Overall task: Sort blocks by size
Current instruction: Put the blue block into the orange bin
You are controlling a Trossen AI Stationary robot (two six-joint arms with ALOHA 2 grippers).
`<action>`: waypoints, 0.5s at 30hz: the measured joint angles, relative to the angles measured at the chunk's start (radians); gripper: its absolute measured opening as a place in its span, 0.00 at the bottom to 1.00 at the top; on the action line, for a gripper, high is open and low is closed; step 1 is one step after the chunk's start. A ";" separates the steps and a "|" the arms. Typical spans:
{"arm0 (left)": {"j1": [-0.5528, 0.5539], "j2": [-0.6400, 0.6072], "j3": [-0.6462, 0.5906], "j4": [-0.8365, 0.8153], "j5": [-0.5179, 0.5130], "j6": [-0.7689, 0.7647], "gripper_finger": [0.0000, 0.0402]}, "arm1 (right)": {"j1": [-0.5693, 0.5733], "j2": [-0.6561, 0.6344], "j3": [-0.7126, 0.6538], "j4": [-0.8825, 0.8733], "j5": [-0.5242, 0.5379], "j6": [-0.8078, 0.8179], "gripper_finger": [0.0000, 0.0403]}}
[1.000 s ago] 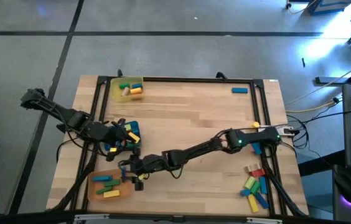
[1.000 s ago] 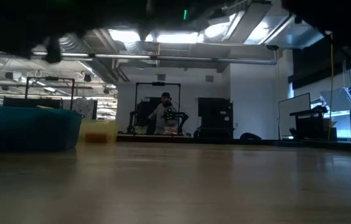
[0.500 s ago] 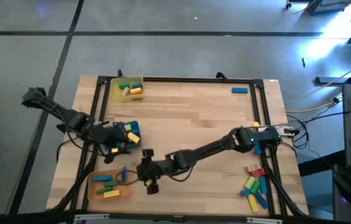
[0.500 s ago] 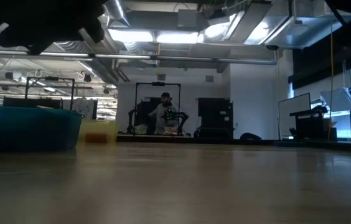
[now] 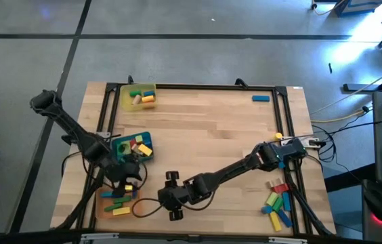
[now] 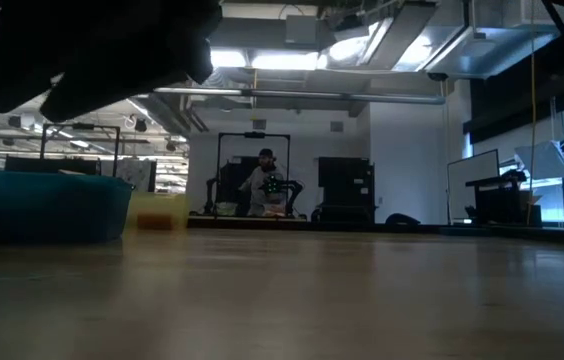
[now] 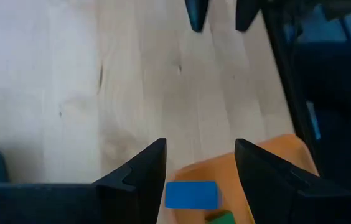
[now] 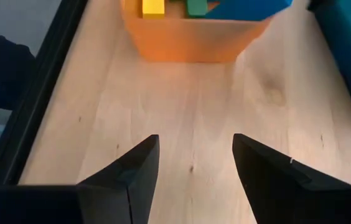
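Right claw point(image 5: 172, 196) backs off the orange tray point(image 5: 120, 211) empty, jaws apart; left claw point(image 5: 129, 183), also open, should drop straight down.

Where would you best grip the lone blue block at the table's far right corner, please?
Probably across the short width of the blue block, coming straight down: it lies flat and alone on bare wood, its long sides free of the table's rail.

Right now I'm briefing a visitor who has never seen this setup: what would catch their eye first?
Probably the two dark arms meeting near the table's front-left corner, the left gripper over the orange tray and the right gripper beside it, fingers open and empty. Next, the bright loose blocks heaped at the front right.
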 joint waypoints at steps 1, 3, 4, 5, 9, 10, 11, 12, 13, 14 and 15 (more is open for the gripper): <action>-0.006 0.020 0.010 -0.006 0.000 -0.001 0.44 | 0.000 0.000 0.000 -0.006 0.000 0.004 0.51; -0.019 0.049 0.033 -0.035 0.000 -0.014 0.44 | 0.000 0.000 0.000 -0.013 -0.001 0.015 0.51; -0.026 0.060 0.045 -0.050 0.000 -0.023 0.44 | 0.000 0.000 0.000 -0.013 -0.001 0.022 0.51; -0.035 0.066 0.057 -0.069 0.001 -0.036 0.44 | 0.000 0.000 0.000 -0.016 -0.001 0.026 0.51; -0.077 0.070 0.098 -0.161 0.033 -0.109 0.44 | 0.000 0.000 0.000 -0.040 -0.001 0.038 0.51; -0.087 0.070 0.105 -0.182 0.049 -0.137 0.44 | 0.000 0.000 0.000 -0.045 -0.002 0.044 0.51; -0.097 0.070 0.112 -0.204 0.066 -0.168 0.44 | 0.000 0.000 0.000 -0.050 -0.002 0.051 0.51; -0.105 0.070 0.116 -0.217 0.082 -0.191 0.44 | 0.000 0.000 0.000 -0.056 -0.002 0.054 0.51; -0.113 0.070 0.117 -0.222 0.095 -0.205 0.44 | 0.000 0.001 0.000 -0.061 -0.002 0.055 0.51; -0.120 0.070 0.117 -0.218 0.100 -0.212 0.44 | 0.000 0.001 0.000 -0.064 -0.002 0.055 0.51; -0.125 0.070 0.117 -0.208 0.102 -0.213 0.44 | 0.000 0.001 0.000 -0.064 -0.002 0.055 0.51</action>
